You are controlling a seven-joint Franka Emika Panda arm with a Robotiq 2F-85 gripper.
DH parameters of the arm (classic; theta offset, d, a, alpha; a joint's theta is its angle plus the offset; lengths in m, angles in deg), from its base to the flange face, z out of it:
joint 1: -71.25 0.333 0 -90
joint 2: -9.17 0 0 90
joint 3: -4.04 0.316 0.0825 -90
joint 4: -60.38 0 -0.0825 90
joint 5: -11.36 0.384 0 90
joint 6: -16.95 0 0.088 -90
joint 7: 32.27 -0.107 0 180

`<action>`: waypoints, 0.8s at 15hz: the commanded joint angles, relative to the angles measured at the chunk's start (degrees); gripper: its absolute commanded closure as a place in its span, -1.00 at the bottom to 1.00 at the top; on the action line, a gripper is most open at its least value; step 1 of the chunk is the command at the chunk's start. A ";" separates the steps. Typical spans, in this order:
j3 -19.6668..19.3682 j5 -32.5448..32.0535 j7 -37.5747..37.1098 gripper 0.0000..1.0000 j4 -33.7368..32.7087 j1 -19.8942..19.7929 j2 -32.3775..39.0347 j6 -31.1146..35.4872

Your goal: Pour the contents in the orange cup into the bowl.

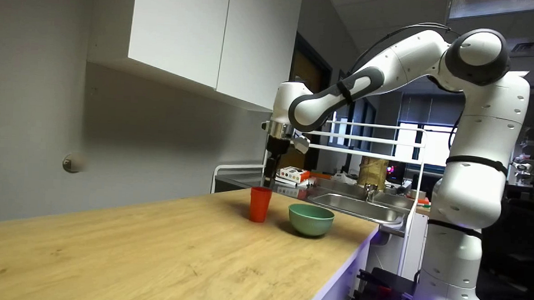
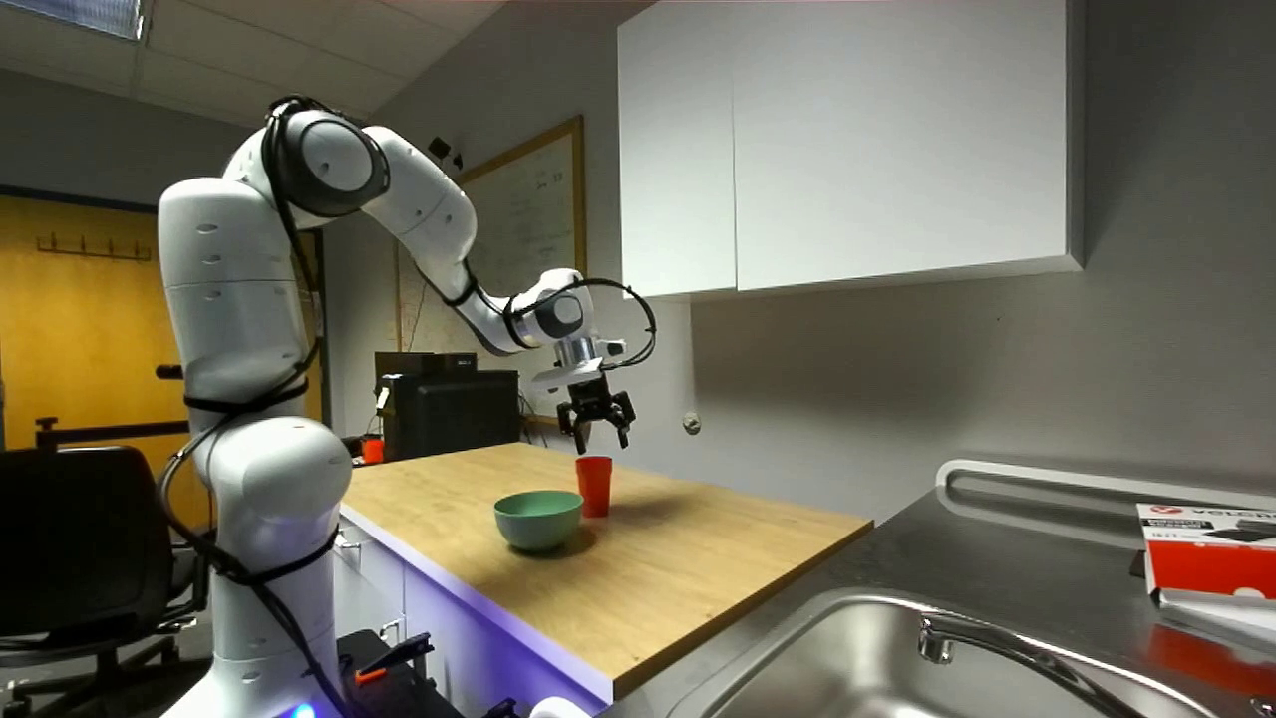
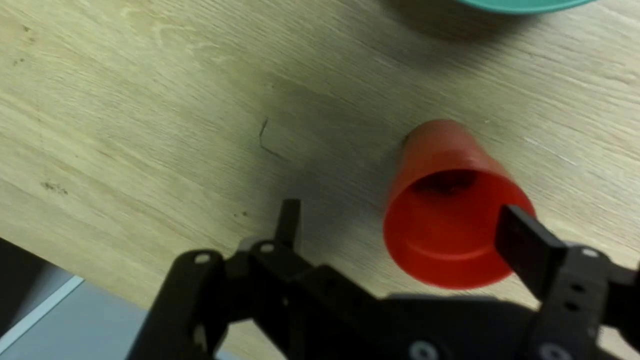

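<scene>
The orange cup [image 1: 260, 205] stands upright on the wooden counter, also in the exterior view [image 2: 594, 487] and the wrist view [image 3: 445, 150]. Its bottom inside is dark; I cannot tell what it holds. The green bowl [image 1: 310, 223] stands upright close beside it, also in the exterior view [image 2: 538, 524]; only its rim [image 3: 525, 6] shows at the wrist view's top edge. My gripper [image 2: 602, 445] is open and empty, pointing down just above the cup. In the wrist view the gripper [image 3: 399, 212] has its right finger overlapping the cup's rim and its left finger well off to the side.
A white wall cabinet [image 1: 177, 31] hangs above the counter [image 1: 152, 253]. A steel sink [image 1: 360, 207] with a faucet [image 2: 1007, 648] lies beyond the counter's end. A red and white box [image 2: 1211, 548] lies by the sink. A white rail frame [image 1: 367, 153] stands behind.
</scene>
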 commanded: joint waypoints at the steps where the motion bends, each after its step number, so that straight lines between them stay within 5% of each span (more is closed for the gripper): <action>1: -1.65 1.63 4.33 -1.00 -4.93 -0.21 4.83 -1.74; 5: -2.54 1.53 6.82 -1.00 -7.33 -1.02 7.90 -2.38; 7: -2.91 1.24 7.47 -0.49 -8.12 -1.40 9.02 -2.33; 12: -3.40 1.59 8.43 0.32 -9.16 -2.15 10.43 -2.72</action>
